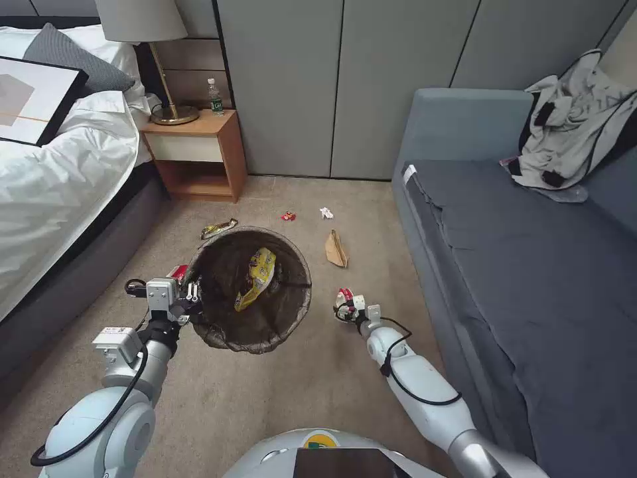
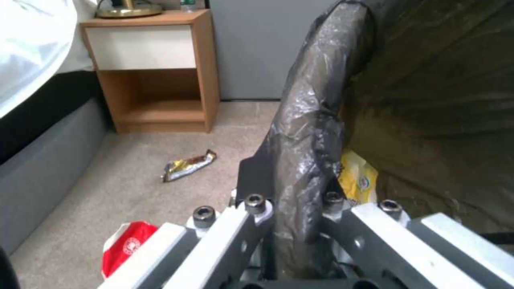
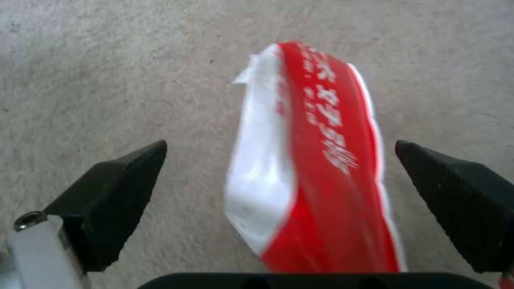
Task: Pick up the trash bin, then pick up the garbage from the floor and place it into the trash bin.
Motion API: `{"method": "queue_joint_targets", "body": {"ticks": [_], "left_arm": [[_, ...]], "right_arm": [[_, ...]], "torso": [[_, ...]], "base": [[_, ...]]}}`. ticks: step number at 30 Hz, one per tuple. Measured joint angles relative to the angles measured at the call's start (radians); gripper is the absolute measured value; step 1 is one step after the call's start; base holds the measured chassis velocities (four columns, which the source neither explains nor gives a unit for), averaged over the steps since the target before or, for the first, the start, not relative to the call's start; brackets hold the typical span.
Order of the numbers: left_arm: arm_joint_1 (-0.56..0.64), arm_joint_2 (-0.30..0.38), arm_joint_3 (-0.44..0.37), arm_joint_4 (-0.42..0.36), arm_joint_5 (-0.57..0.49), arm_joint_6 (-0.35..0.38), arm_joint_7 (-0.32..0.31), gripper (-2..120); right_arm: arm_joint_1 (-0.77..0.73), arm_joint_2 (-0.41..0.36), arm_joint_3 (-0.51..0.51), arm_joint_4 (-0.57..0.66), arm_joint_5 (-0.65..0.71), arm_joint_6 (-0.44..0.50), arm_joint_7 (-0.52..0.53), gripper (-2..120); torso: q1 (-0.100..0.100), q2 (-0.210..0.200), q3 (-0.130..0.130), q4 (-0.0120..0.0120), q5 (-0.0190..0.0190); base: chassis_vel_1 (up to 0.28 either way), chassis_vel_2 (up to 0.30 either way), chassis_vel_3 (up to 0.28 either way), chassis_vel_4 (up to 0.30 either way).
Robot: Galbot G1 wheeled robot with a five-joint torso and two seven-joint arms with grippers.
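On the far left is a bed (image 1: 60, 166) with white sheets, and next to it a small wooden nightstand (image 1: 199, 156) with a lamp (image 1: 149, 40) and a little bottle (image 1: 215, 97) on top.

The left gripper (image 1: 189, 300) is raised on the left side. It is pinched tight on the rim of the trash bin (image 1: 252, 338). In the left wrist view its fingers (image 2: 257, 188) squeeze the dark bag that folds over the rim. A yellow wrapper (image 1: 255, 279) lies inside the bin.

On the carpet (image 1: 279, 392) by the left gripper is a red packet (image 2: 126, 247), partly hidden by the gripper. A gold wrapper (image 1: 219, 228) lies just past the bin, toward the nightstand.

Farther back, in the middle of the floor, sit a tiny red scrap (image 1: 288, 216) and a white tissue scrap (image 1: 326, 212), near each other. A flat brown paper bag (image 1: 336, 250) lies a bit closer, to the right of the bin.

The right gripper (image 1: 348, 307) is down by the floor, right of the bin. Its two black fingers (image 3: 115, 188) are spread wide, one on each side of a red and white packet (image 3: 316, 168). They do not touch it.

On the far right is a gray sofa (image 1: 531, 265) with some rumpled clothes (image 1: 570, 119) on it.
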Motion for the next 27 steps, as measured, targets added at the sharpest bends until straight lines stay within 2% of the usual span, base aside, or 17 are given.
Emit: {"method": "queue_joint_targets", "body": {"ticks": [10,13,16,17,21,22,24,26,27], "left_arm": [[0.003,-0.003,0.006,-0.002,-0.001,-0.001,0.003,2],[0.005,-0.005,0.006,-0.003,-0.001,-0.001,0.004,2],[0.007,-0.008,0.007,-0.008,0.000,0.000,0.004,2],[0.007,-0.008,0.007,-0.008,0.000,0.000,0.004,2],[0.008,-0.010,0.007,-0.010,0.001,0.000,0.004,2],[0.008,-0.010,0.007,-0.010,0.001,0.000,0.004,2],[0.009,-0.012,0.007,-0.011,0.002,0.000,0.004,2],[0.011,-0.015,0.007,-0.017,0.002,0.000,0.004,2],[0.011,-0.015,0.007,-0.017,0.002,0.000,0.004,2]], "right_arm": [[0.031,0.038,0.011,-0.058,-0.042,0.009,-0.018,100],[0.035,0.042,0.012,-0.069,-0.043,0.009,-0.021,96],[0.039,0.049,0.016,-0.091,-0.052,0.012,-0.029,80],[0.039,0.049,0.016,-0.091,-0.052,0.012,-0.029,80],[0.040,0.051,0.018,-0.094,-0.054,0.013,-0.032,62],[0.040,0.051,0.018,-0.094,-0.054,0.013,-0.032,62],[0.040,0.051,0.017,-0.093,-0.054,0.013,-0.032,54],[0.041,0.051,0.016,-0.093,-0.054,0.013,-0.032,41],[0.041,0.051,0.016,-0.093,-0.054,0.013,-0.032,41]], "torso": [[0.000,0.000,0.000,0.0000,-0.0001],[0.000,0.000,0.000,0.0000,-0.0001],[0.000,0.000,0.000,-0.0001,-0.0001],[0.000,0.000,0.000,-0.0001,-0.0001],[0.000,0.000,0.000,-0.0003,-0.0001],[0.000,0.000,0.000,-0.0003,-0.0001],[0.000,0.000,0.000,-0.0002,0.0000],[0.000,0.000,0.000,-0.0001,0.0000],[0.000,0.000,0.000,-0.0001,0.0000]], "base": [[0.000,0.000,0.000,0.000],[0.000,0.000,0.000,0.000],[0.000,0.000,0.000,0.000],[0.000,0.000,0.000,0.000],[0.000,0.000,0.000,0.000],[0.000,0.000,0.000,0.000],[0.000,0.000,0.000,0.000],[0.000,0.000,0.000,0.000],[0.000,0.000,0.000,0.000]]}}
